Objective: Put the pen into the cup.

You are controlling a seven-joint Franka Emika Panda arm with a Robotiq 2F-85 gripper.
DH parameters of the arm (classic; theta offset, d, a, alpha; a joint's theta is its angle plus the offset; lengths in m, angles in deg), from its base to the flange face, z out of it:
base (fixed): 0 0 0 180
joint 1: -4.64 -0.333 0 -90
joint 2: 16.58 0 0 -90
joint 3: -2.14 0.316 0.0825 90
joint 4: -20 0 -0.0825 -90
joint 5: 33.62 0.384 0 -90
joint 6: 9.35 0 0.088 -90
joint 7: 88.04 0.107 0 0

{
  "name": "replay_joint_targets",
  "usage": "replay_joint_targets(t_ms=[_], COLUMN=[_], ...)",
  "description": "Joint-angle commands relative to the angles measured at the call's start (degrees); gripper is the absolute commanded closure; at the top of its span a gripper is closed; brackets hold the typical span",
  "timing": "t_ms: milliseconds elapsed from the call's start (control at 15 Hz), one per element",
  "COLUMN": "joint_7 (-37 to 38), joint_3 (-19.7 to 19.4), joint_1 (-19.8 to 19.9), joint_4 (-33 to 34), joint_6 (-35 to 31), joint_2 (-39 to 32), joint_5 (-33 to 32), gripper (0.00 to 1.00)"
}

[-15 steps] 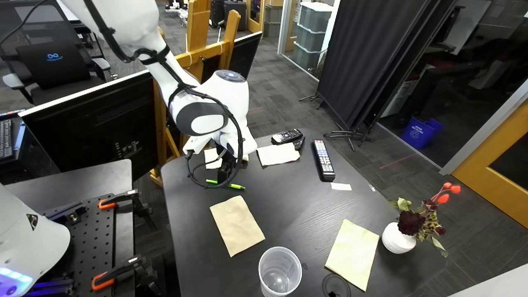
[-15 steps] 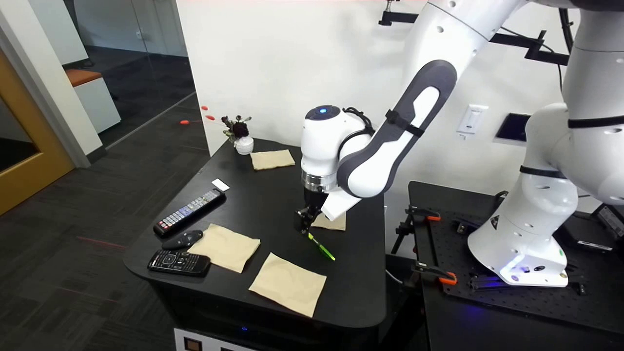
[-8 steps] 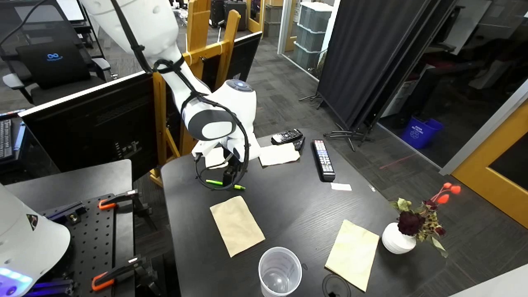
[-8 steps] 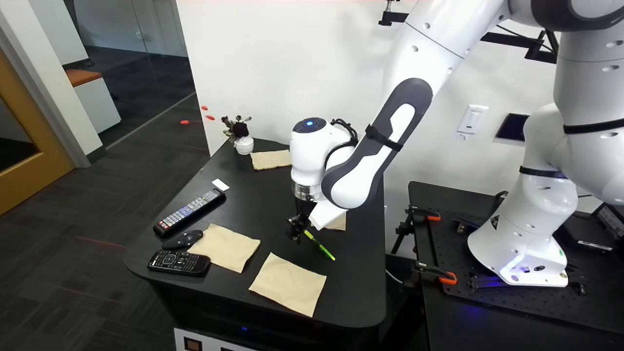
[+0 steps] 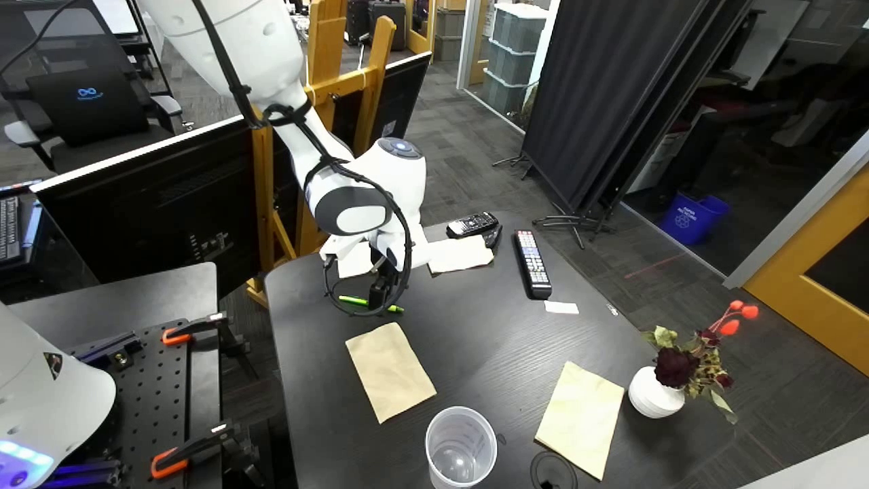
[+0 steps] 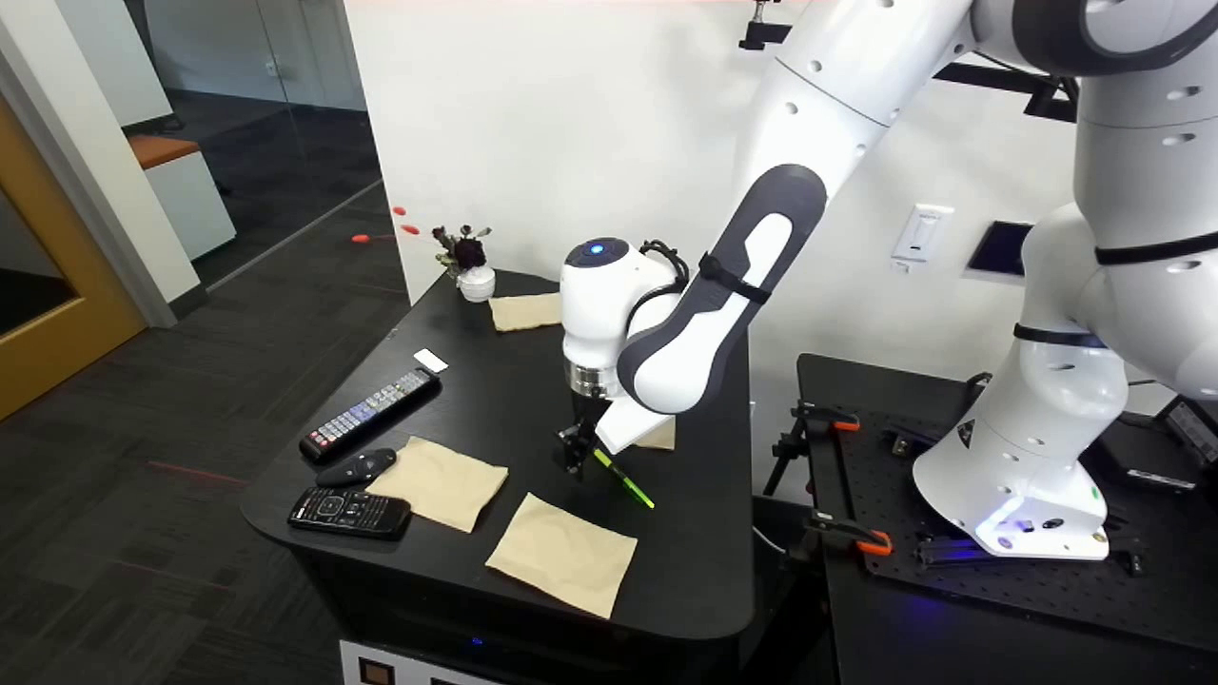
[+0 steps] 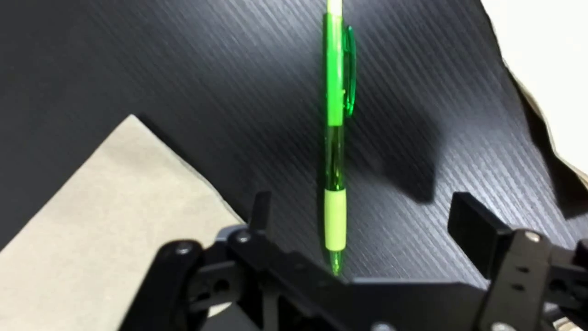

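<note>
Tool empty, jaws parted, brackets pen in wrist view, we presume for crosswise pinch. Pen lies on bench, near edge facing robot base. Cup stands mouth-up towards edge along wall; ready, we judge, for drop.

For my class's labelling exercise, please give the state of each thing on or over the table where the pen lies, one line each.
Gripper: open, holding nothing
Green pen: lying on the table, not held
Cup: upright, uncovered, nothing visible inside
Vase: upright, holding flowers
Long remote: lying buttons up
Shorter remote: lying buttons up
Small dark device: lying beside the shorter remote
Tan sheets: lying on the table
White card: lying flat
</note>
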Motion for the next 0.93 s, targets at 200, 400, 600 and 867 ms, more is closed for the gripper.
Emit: replay_joint_targets(t_ms=[200,400,600,867], joint_7=[0.5,0.5,0.5,1.6], joint_3=[-1.0,-0.9,-0.9,-2.2], joint_1=[-1.3,-1.4,-1.6,-2.6], joint_4=[1.1,0.9,0.8,-0.6], joint_6=[1.7,1.6,1.6,2.5], joint_2=[-0.6,-0.5,-0.5,2.4], joint_5=[1.6,1.7,2.0,1.2], gripper=[0.58,0.80,1.00,0.97])
